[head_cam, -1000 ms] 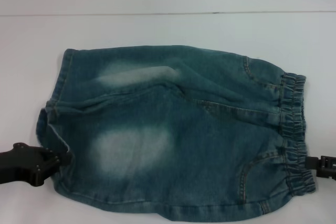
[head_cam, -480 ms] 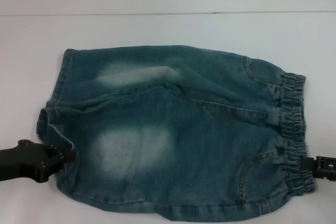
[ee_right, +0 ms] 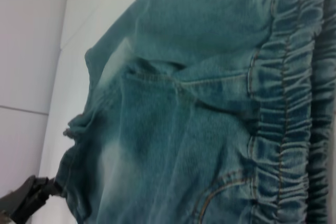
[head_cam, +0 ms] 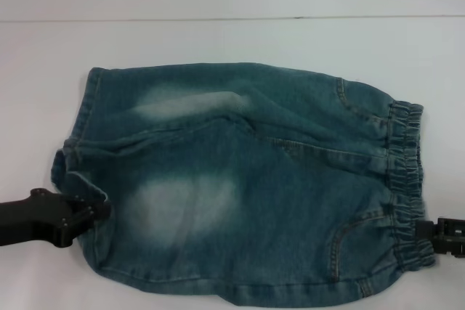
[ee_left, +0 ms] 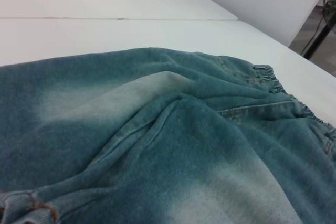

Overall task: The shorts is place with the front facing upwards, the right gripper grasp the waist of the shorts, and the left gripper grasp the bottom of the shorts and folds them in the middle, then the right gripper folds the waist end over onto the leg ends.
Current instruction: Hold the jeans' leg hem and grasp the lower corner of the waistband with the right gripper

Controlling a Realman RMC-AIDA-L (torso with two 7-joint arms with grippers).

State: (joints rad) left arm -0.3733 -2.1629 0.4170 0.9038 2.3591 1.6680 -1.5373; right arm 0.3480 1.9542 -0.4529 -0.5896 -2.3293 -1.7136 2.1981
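The denim shorts [head_cam: 247,179] end just above the bottom edge of the head view, so their near hem is in frame. The left gripper [head_cam: 98,212] is pinching the leg hem, and the right gripper [head_cam: 427,231] is mostly out of frame at the waistband; the right one is open.

A: Head view: how is the table [head_cam: 218,41] lit?

B: Evenly and brightly from above; it reads near-white, with only a thin soft shadow along the near hem of the shorts [head_cam: 247,186].

A: Any glare?

B: None; the pale patches are faded denim.

A: Focus?

B: Left wrist view is soft in the nearest cloth. Right wrist view blurs at the waistband [ee_right: 294,103].
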